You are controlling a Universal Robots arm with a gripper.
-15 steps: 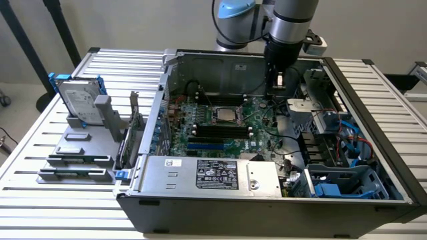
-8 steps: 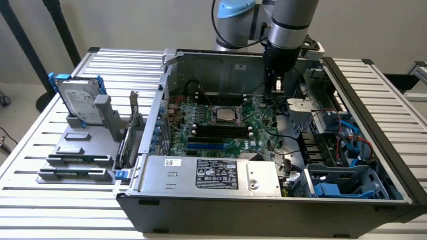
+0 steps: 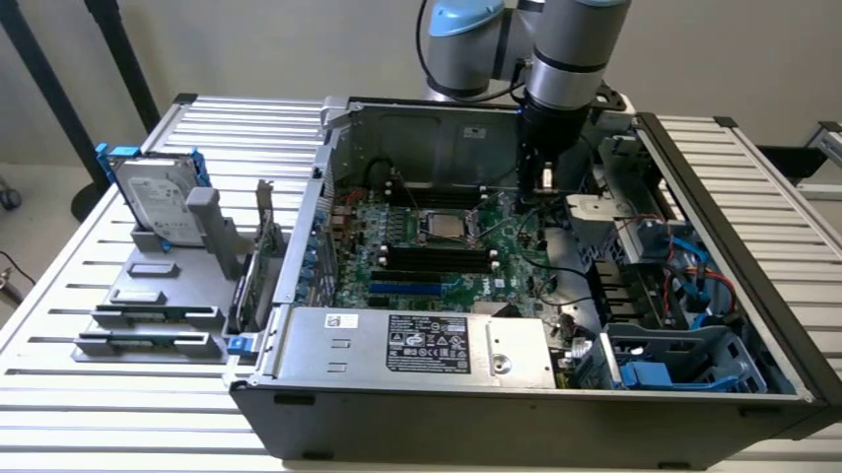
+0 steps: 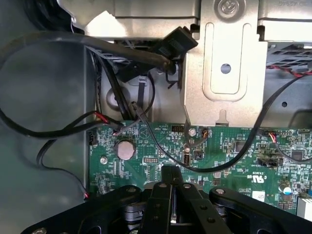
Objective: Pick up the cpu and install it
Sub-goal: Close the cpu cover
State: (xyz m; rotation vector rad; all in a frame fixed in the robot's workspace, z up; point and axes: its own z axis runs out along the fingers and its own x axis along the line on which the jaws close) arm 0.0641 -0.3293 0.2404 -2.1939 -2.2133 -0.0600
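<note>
While the exterior view sets the pincer (image 3: 534, 197) low inside the open computer case (image 3: 394, 414), over the motherboard (image 3: 394, 278), the cpu (image 3: 444, 225) lies silvery in its socket (image 3: 423, 229) just to that view's left of it; from the wrist, the black fingers (image 4: 162, 195) meet fully closed with nothing between them, above green board near a coin battery (image 4: 126, 149) and black cables (image 4: 122, 48).

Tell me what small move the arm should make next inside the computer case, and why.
Probably a short straight lift. The gripper is shut, low over the motherboard among loose cables, while the cpu seems to sit in its socket to the exterior view's left.
</note>
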